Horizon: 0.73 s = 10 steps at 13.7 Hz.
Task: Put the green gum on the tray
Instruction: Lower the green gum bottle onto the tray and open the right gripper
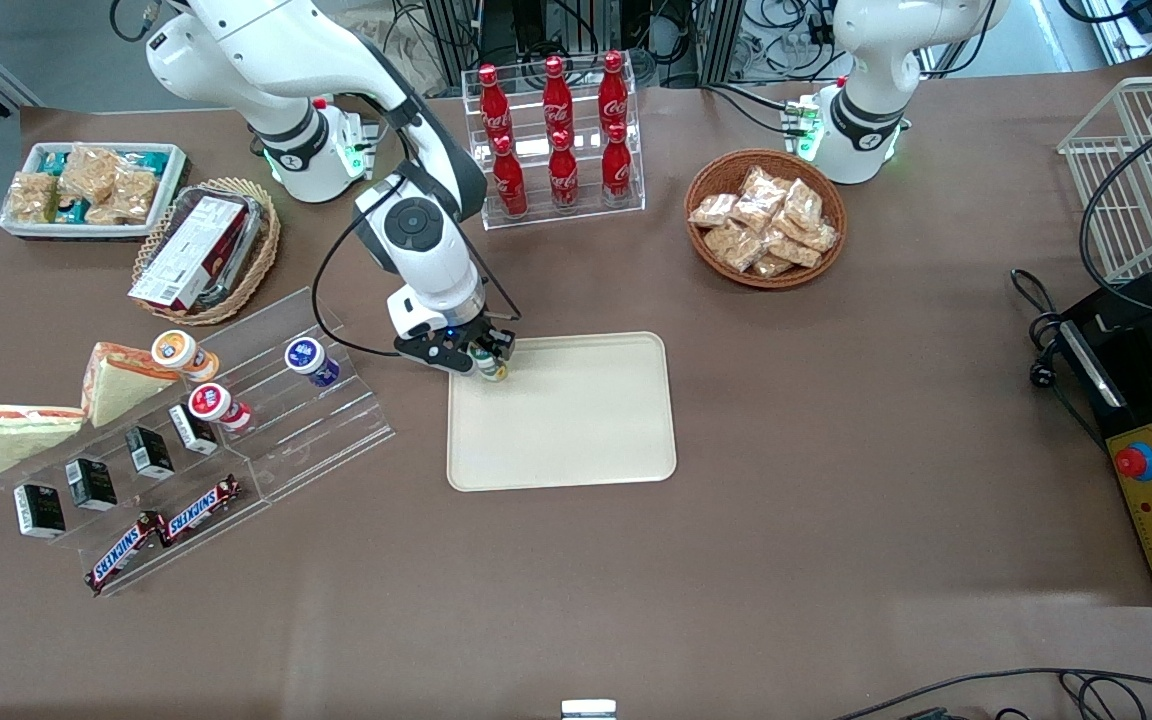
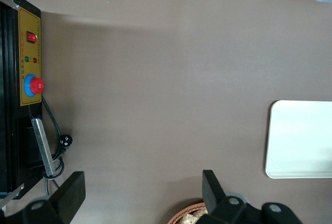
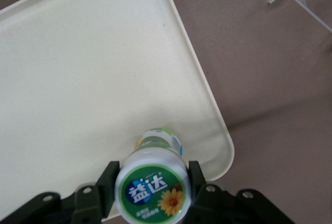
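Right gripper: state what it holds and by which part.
The gripper holds the green gum, fingers on either side just below its lid, above the tray corner.

The working right arm reaches out from its white base, its upper link slanting toward the front camera and the middle of the bench. The last big joint, with its round grey cap, sits above the wrist, and the wrist points straight down. A black cable loops from the forearm to the wrist housing, where a small blue light shows. The claw hangs at the arm's tip, low over the bench, fingers pointing downward. In the right wrist view its two black fingers press against the sides of the green gum, one on each side just below the lid, holding the bottle upright.
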Each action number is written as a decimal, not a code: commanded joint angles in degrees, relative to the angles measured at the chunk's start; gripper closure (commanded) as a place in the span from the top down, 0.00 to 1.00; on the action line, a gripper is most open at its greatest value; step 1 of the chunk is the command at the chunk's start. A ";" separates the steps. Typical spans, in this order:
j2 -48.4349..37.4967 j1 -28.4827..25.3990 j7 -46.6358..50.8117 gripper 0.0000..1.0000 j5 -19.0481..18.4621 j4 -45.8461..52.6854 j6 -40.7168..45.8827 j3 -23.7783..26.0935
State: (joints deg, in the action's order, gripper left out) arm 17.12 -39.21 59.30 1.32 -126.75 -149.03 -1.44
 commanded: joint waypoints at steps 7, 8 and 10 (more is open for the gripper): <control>2.12 1.94 -0.77 1.00 -0.79 -0.08 -2.50 0.04; 2.04 1.94 -0.59 1.00 -0.79 0.09 -2.15 0.12; 0.20 1.94 -0.76 1.00 -0.79 0.18 -0.84 0.04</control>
State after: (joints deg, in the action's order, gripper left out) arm 18.88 -37.63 58.34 1.29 -126.80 -150.29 -1.50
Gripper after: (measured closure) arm 0.000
